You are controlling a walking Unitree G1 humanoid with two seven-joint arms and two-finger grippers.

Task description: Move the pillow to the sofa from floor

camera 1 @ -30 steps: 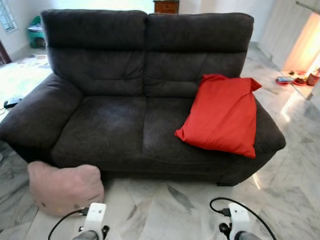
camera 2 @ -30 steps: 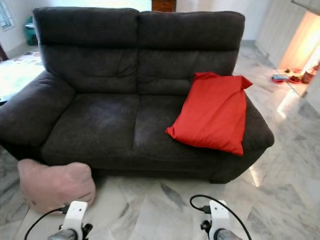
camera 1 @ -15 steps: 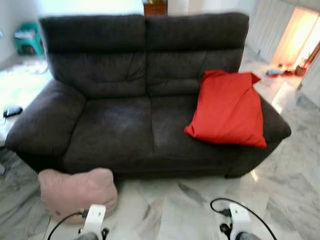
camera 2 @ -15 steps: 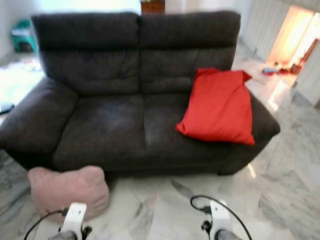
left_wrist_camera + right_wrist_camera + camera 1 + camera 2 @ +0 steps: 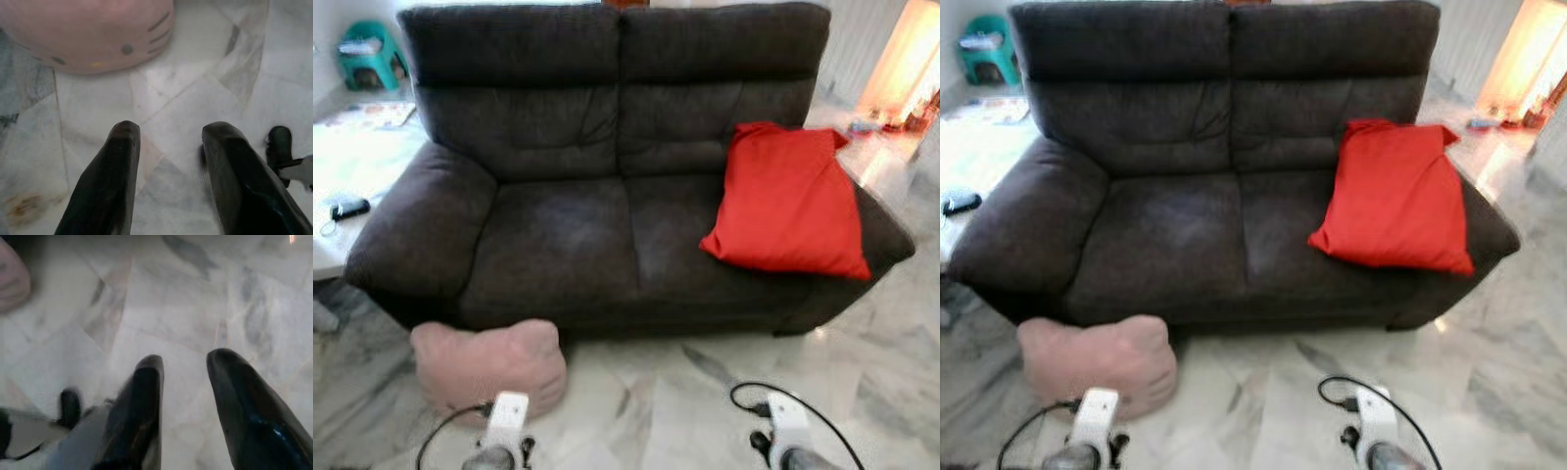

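Note:
A pink cat-face pillow (image 5: 489, 364) lies on the marble floor against the front left foot of the dark grey sofa (image 5: 558, 225). The pillow (image 5: 88, 34) also lies just ahead of my left gripper (image 5: 166, 128), which hangs open above bare floor, a short gap away. My right gripper (image 5: 185, 360) is open too, over bare marble, with an edge of the pillow (image 5: 12, 281) off to one side. A red pillow (image 5: 793, 201) leans on the sofa's right seat and armrest.
The sofa's left and middle seat is bare. A low white table (image 5: 342, 186) with a small black object stands at the left, a green stool (image 5: 367, 54) behind it. Marble floor (image 5: 862, 352) stretches in front and to the right. My wrists show at the bottom edge.
The whole view has shifted: the sofa and both pillows now sit further right and the pink pillow appears nearer, so the camera has moved left and forward. Both grippers hang as before.

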